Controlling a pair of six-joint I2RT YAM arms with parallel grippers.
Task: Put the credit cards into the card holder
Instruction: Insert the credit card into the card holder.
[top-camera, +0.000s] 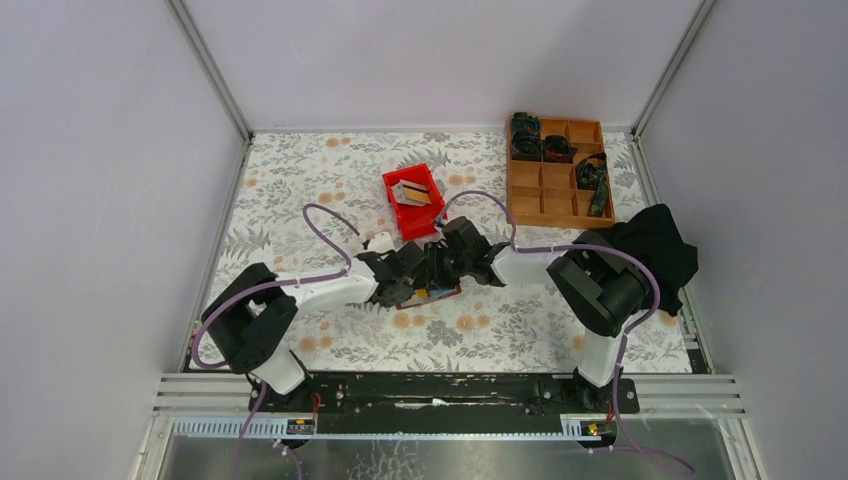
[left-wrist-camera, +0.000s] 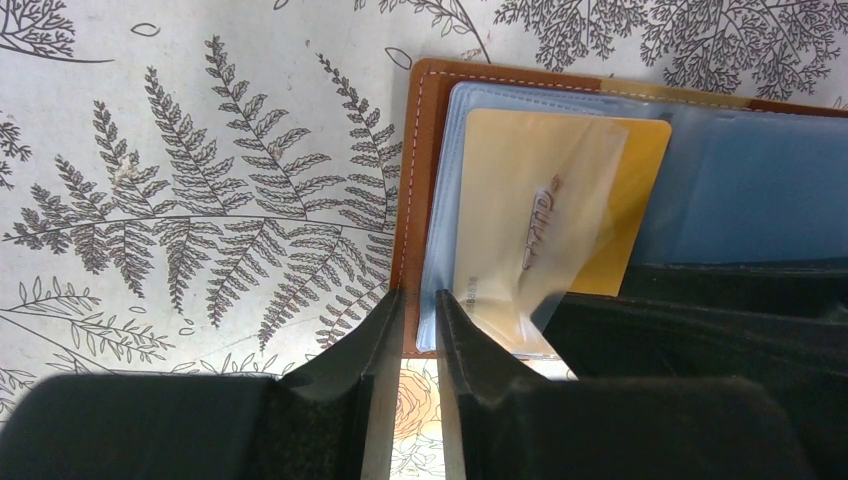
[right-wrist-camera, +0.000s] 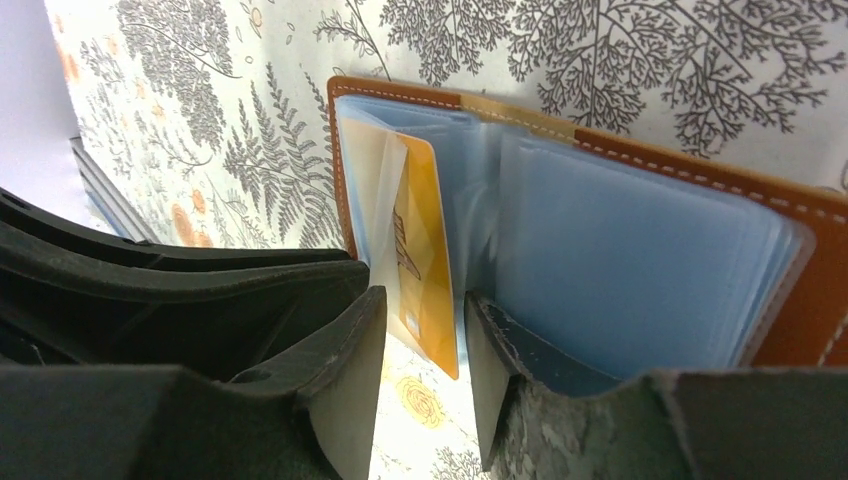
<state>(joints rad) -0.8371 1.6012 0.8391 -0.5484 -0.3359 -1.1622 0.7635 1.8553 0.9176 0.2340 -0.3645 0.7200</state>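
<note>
The card holder (left-wrist-camera: 412, 180), a brown leather wallet, lies open on the floral mat with its clear pockets (right-wrist-camera: 620, 260) facing up. It shows only partly in the top view (top-camera: 432, 294), between both grippers. A yellow-orange credit card (left-wrist-camera: 610, 190) sits partly inside a left pocket. My left gripper (left-wrist-camera: 415, 298) is nearly shut, with a narrow slit. Its tips are at the holder's near left corner, and I see nothing gripped. My right gripper (right-wrist-camera: 425, 300) is open, and the card's lower corner (right-wrist-camera: 435, 300) hangs between its fingers. More cards (top-camera: 415, 192) lie in a red bin.
The red bin (top-camera: 402, 215) stands just behind the grippers. An orange-brown compartment tray (top-camera: 555, 185) holding dark items is at the back right. A black cloth (top-camera: 655, 250) lies by the right arm. Walls enclose the mat on three sides.
</note>
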